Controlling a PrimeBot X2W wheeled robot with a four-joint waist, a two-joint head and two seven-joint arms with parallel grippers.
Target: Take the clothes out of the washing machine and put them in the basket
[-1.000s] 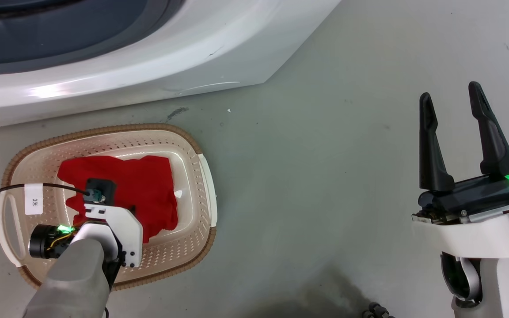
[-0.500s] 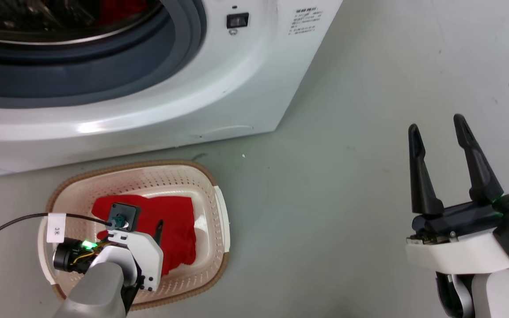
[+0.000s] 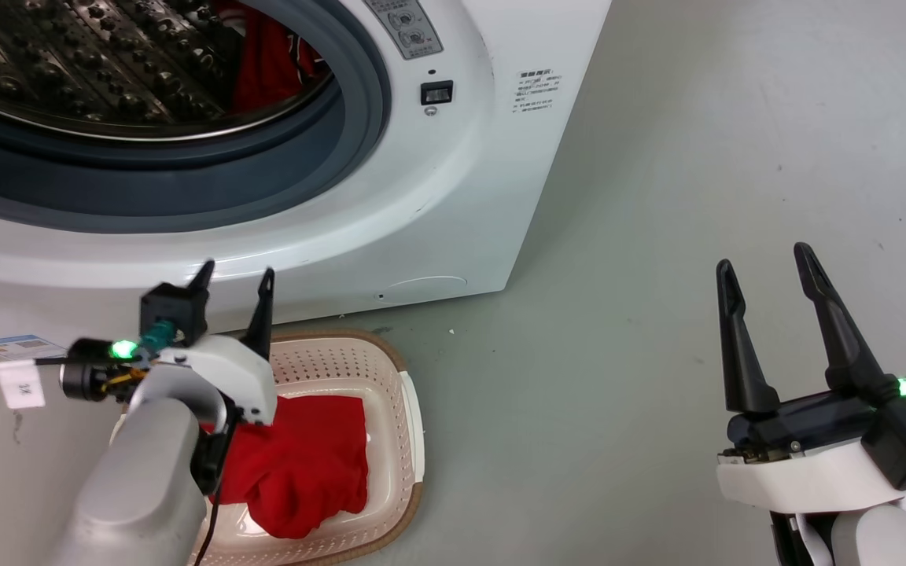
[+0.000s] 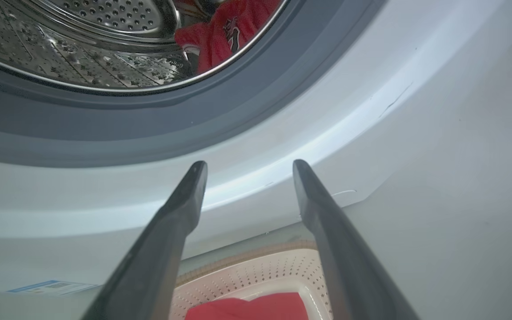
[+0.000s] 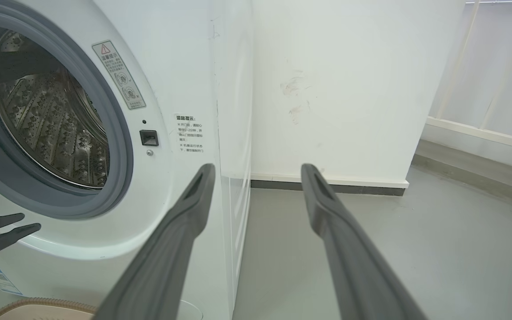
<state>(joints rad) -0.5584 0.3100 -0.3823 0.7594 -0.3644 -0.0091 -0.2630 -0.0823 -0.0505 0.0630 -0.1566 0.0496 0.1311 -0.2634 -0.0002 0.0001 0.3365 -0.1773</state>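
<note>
The white washing machine (image 3: pixel 453 204) fills the upper left, its grey gasket (image 3: pixel 185 204) ringing the steel drum (image 3: pixel 91 71). Inside the drum lies a red jersey (image 3: pixel 272 59), seen too in the left wrist view (image 4: pixel 234 26). A plain red garment (image 3: pixel 307 472) rests in the cream basket (image 3: pixel 410 417) on the floor below the machine. My left gripper (image 3: pixel 234 275) is open and empty above the basket's far rim, fingers pointing at the machine's front below the gasket. My right gripper (image 3: pixel 764 263) is open and empty over bare floor at the right.
Grey floor (image 3: pixel 697 157) stretches to the right of the machine. In the right wrist view a white wall (image 5: pixel 349 89) stands behind the machine, with a pale railing (image 5: pixel 482 124) at the far right. A cable with a white tag (image 3: pixel 19 384) trails from my left wrist.
The head view has tilted up, bringing the drum and jersey into sight. My left gripper has risen out of the basket, leaving the red garment there, and now points at the machine.
</note>
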